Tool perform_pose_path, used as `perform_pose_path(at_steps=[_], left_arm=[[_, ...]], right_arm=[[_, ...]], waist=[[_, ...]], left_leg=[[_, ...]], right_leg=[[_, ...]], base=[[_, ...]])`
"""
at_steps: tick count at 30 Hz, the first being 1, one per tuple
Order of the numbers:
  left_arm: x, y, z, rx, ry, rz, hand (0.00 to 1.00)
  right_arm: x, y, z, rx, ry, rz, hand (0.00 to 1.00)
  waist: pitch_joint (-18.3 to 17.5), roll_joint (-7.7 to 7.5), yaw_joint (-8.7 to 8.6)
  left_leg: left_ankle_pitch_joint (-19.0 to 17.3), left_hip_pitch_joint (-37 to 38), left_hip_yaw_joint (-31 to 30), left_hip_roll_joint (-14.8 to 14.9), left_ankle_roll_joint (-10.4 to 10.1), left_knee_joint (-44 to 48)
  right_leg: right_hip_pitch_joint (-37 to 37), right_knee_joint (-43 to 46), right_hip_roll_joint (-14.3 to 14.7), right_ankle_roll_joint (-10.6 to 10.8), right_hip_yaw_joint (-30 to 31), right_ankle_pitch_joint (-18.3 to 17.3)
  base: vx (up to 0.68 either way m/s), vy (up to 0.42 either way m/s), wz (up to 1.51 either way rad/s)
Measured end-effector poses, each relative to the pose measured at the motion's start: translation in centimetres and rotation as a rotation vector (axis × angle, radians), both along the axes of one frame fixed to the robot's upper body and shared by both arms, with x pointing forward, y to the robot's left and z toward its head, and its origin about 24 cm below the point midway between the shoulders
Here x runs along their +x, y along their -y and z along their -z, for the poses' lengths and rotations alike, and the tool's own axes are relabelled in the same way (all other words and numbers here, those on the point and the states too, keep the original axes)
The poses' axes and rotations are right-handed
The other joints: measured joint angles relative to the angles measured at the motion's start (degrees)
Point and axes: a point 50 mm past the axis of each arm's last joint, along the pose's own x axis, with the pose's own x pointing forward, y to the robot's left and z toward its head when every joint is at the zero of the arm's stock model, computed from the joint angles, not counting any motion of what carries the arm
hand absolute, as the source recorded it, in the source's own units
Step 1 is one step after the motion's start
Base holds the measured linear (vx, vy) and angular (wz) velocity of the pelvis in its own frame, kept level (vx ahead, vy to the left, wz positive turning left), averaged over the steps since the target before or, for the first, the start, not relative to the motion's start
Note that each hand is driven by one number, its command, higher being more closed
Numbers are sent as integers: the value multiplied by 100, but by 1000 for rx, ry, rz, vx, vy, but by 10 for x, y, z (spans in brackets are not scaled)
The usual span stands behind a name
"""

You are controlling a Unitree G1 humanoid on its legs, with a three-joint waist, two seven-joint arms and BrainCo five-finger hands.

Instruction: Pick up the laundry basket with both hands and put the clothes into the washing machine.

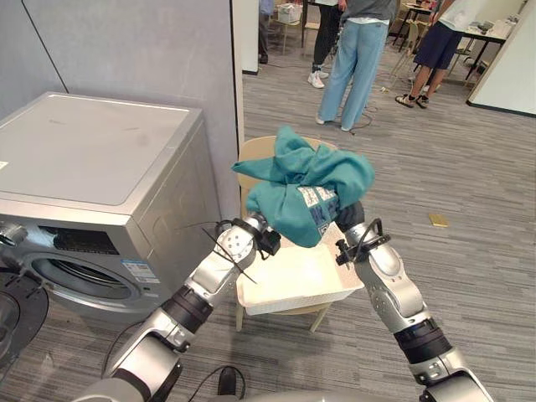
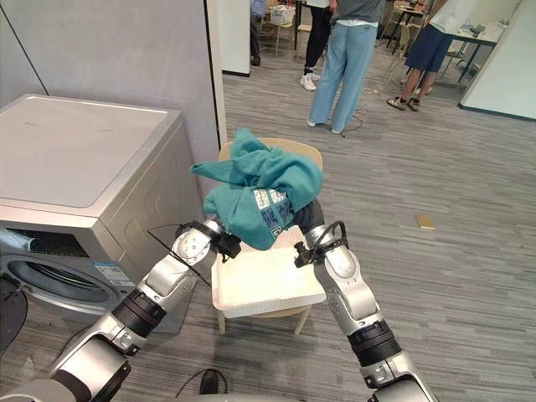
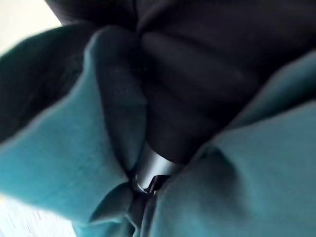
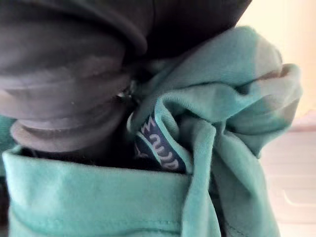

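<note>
A teal garment (image 1: 306, 180) with a printed label hangs bunched above the white laundry basket (image 1: 285, 303), which rests on a light wooden chair (image 1: 251, 151). My left hand (image 1: 268, 242) reaches in under the garment's left side, and my right hand (image 1: 352, 216) is buried under its right side. Both carry the cloth clear of the basket. In the left wrist view the dark hand cover (image 3: 197, 74) is wrapped in teal folds (image 3: 59, 163). The right wrist view has the cover (image 4: 64, 74) pressed into the same cloth (image 4: 227, 148). The basket floor under the garment is bare.
A silver front-loading washing machine (image 1: 92, 151) stands to the left, its round door (image 1: 17, 310) swung open at the lower left. A grey partition (image 1: 167, 50) rises behind it. People (image 1: 356, 59) stand on the carpet farther back. A small yellow item (image 1: 438, 220) lies on the floor at right.
</note>
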Motion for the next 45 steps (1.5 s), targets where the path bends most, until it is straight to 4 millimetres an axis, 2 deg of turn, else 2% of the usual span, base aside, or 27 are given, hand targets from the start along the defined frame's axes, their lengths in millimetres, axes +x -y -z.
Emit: perform_pose_path(at_steps=[1,3,5,6,8,11,16,18,22,23,26,29,30,31,32,33,34,35,36,38,39,40,41,42,44,45], left_arm=[[-1,-4,-2,-37,4,-24,100],[-1,-26,-11,-102,40,-119,100],[2,-75,-27,-173,121,-331,100],[1,-90,-30,-193,142,-396,100],[-11,-135,-35,-235,196,-588,100],[-28,-153,-35,-258,238,-668,100],[-46,-162,-30,-273,250,-714,100],[-60,-173,-30,-292,272,-773,100],[-101,-207,-16,-241,268,-976,100],[-120,-219,-7,-207,240,-1065,100],[-149,-228,15,-154,151,-1201,100],[-185,-223,53,-158,-36,-1304,100],[-195,-220,69,-167,-115,-1330,100],[-199,-218,78,-172,-160,-1343,100],[-208,-216,100,-177,-268,-1369,100],[-216,-215,124,-176,-389,-1388,100],[-220,-214,136,-177,-453,-1393,100],[-234,-209,162,-177,-601,-1410,100],[-243,-206,175,-178,-676,-1423,100],[-268,-193,212,-178,-910,-1439,100],[-272,-191,220,-177,-959,-1440,100],[-281,-184,237,-177,-1085,-1430,100],[-299,-169,254,-176,-1234,-1416,100],[-304,-164,260,-182,-1290,-1410,100],[-311,-147,274,-166,-1436,-1346,100],[-311,-144,276,-160,-1461,-1327,100]], right_arm=[[-2,0,-2,11,9,-2,0],[-6,10,0,51,-4,53,0],[-8,46,10,77,-48,217,0],[-10,58,12,86,-56,269,0],[-15,88,14,109,-68,414,0],[-18,106,12,107,-59,491,0],[-21,111,10,108,-45,514,0],[-28,123,14,119,-57,571,0],[-57,160,33,129,-112,792,0],[-72,173,43,123,-151,872,0],[-99,186,62,107,-232,1003,0],[-140,189,94,119,-385,1140,0],[-155,186,107,134,-452,1183,0],[-162,185,114,145,-488,1203,0],[-172,184,130,149,-570,1228,0],[-179,181,147,168,-655,1249,0],[-181,180,154,174,-691,1252,0],[-187,178,166,188,-753,1258,0],[-191,176,173,191,-788,1263,0],[-212,162,212,225,-1003,1255,0],[-219,157,222,231,-1064,1252,0],[-231,147,239,244,-1184,1243,0],[-243,139,253,265,-1289,1245,0],[-251,133,260,270,-1349,1238,0],[-281,121,275,314,-1528,1257,0],[-287,118,278,331,-1562,1265,0]], waist=[[0,1,-26],[4,9,-55],[3,60,-51],[-4,83,-52],[-52,185,-58],[-96,262,-13],[-140,337,60],[-143,343,80],[-163,377,90],[-175,390,98],[-208,442,135],[-229,492,247],[-214,501,233],[-210,499,240],[-204,484,241],[-228,313,248],[-213,273,270],[-179,335,346],[-159,426,354],[-210,313,308],[-185,214,299],[-112,175,378],[-107,235,399],[-119,232,400],[-106,290,393],[-90,255,380]], left_leg=[[0,0,10,-2,-1,0],[-4,7,13,1,0,0],[-14,6,2,20,13,-1],[-14,6,-6,20,13,-1],[-19,12,-1,18,2,-1],[-10,13,-17,21,-15,-1],[-23,16,-54,19,-2,-1],[-26,4,-78,16,-1,-2],[-26,-30,-169,1,0,-2],[-27,-29,-201,-2,0,-2],[-28,-39,-216,3,0,-2],[-60,-14,-122,34,-8,0],[-61,9,46,66,-8,0],[-65,24,139,89,-9,0],[-269,63,268,103,-14,0],[-664,77,507,84,14,65],[-627,50,611,61,58,205],[-665,43,663,62,26,584],[-664,61,665,110,19,490],[-774,241,777,11,-16,-3],[-830,220,834,1,-63,63],[-783,140,883,-25,54,415],[-757,262,928,6,91,253],[-758,309,959,-18,90,149],[-792,239,959,-104,92,-1],[-833,213,973,-140,78,0]], right_leg=[[-8,5,3,-2,1,-2],[-35,71,22,-8,5,-46],[-90,198,37,-33,5,-130],[-91,208,38,-31,1,-138],[-87,203,34,-31,5,-152],[-82,195,39,-39,-15,-158],[-73,185,39,-37,-70,-169],[-70,183,40,-36,-91,-175],[-9,175,41,-43,-157,-200],[10,178,42,-52,-197,-217],[22,183,45,-57,-267,-232],[64,254,42,-28,-371,-294],[129,287,33,-33,-506,-330],[154,316,21,-40,-569,-368],[215,371,-12,-9,-664,-456],[219,359,-172,-28,-727,-476],[228,365,-227,-26,-727,-479],[288,410,-239,-18,-735,-490],[324,415,-206,-3,-763,-498],[309,412,-284,-11,-859,-503],[289,394,-382,-37,-881,-511],[255,482,-457,-52,-879,-532],[242,538,-401,-71,-824,-556],[232,532,-414,-86,-788,-565],[125,513,-445,-93,-746,-568],[102,473,-490,-116,-714,-572]], base=[[0,0,-5],[0,0,-2],[0,0,0],[0,0,0],[0,0,0],[-2,-14,3],[-17,-14,4],[-10,-13,5],[16,-16,12],[8,-13,12],[3,-23,8],[-10,-19,19],[-31,-10,44],[-44,-6,52],[-47,12,43],[-18,46,36],[60,64,12],[66,49,0],[40,1,7],[0,9,30],[21,84,20],[34,42,-9],[34,46,-20],[40,10,-11],[5,51,12],[22,100,1]])
